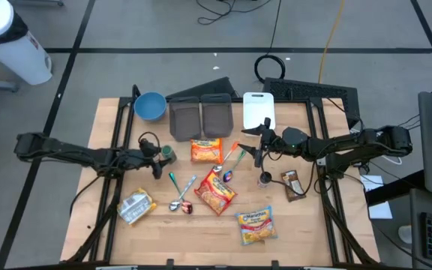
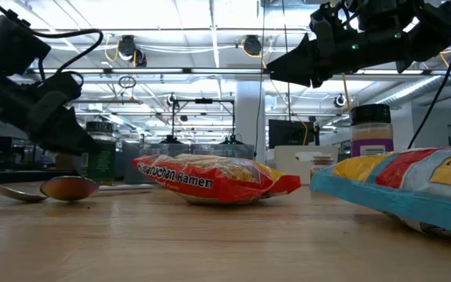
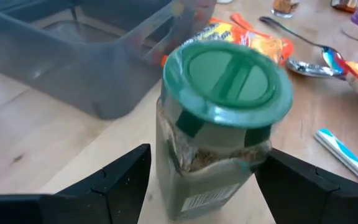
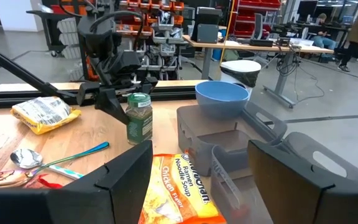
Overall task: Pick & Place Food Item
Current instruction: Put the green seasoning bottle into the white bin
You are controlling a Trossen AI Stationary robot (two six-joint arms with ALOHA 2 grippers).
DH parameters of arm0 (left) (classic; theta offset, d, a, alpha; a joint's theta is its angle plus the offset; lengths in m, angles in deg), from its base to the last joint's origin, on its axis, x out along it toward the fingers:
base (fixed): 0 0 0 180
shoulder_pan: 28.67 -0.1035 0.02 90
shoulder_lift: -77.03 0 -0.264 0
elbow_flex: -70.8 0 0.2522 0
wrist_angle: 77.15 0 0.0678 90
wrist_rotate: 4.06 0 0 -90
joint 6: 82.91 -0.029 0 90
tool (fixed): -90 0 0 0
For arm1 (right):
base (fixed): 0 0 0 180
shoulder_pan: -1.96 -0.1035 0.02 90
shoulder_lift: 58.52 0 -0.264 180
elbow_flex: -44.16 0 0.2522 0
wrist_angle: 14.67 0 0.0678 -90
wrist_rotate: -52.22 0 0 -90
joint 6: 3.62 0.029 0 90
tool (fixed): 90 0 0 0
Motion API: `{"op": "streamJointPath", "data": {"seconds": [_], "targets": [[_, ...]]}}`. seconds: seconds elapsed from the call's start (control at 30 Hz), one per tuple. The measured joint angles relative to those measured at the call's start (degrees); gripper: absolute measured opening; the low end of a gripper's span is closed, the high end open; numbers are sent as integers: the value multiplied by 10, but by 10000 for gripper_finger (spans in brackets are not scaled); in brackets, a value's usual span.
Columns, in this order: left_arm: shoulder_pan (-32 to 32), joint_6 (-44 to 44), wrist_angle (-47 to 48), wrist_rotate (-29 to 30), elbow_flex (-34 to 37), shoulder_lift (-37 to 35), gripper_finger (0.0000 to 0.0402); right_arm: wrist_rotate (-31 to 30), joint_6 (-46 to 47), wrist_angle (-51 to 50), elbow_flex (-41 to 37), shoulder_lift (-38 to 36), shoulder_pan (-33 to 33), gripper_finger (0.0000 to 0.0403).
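Observation:
A glass spice jar with a green lid (image 3: 219,124) stands upright on the wooden table (image 1: 111,135), left of centre; it also shows in the high view (image 1: 169,154) and the right wrist view (image 4: 139,117). My left gripper (image 3: 201,186) is open, with one finger on each side of the jar, coming at a downward slant from the table's left. My right gripper (image 1: 256,146) is open and empty, held above the table right of centre. It is near an orange ramen packet (image 1: 205,150), which lies flat. My left gripper has the jar's body between its open fingers. One finger (image 3: 123,180) stands clear of the glass. The other finger (image 3: 291,180) lies close to the jar's side (image 3: 253,162), and I cannot tell whether it touches. The jar's base stays on the table.
Two grey bins (image 1: 201,118), a blue bowl (image 1: 150,106) and a white cutting board (image 1: 259,109) stand at the back. Ramen packets (image 1: 215,190) (image 1: 256,225), a snack bag (image 1: 136,205), spoons (image 1: 178,201), a small jar (image 1: 265,178) and a chocolate bar (image 1: 292,184) lie in front.

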Motion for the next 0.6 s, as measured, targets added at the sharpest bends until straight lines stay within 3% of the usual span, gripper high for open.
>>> {"op": "streamJointPath", "data": {"seconds": [0.6], "targets": [[0, -2, -83, 48, -1, 105, 282, 0, -2, 0, 0, 0, 0, 256]]}}
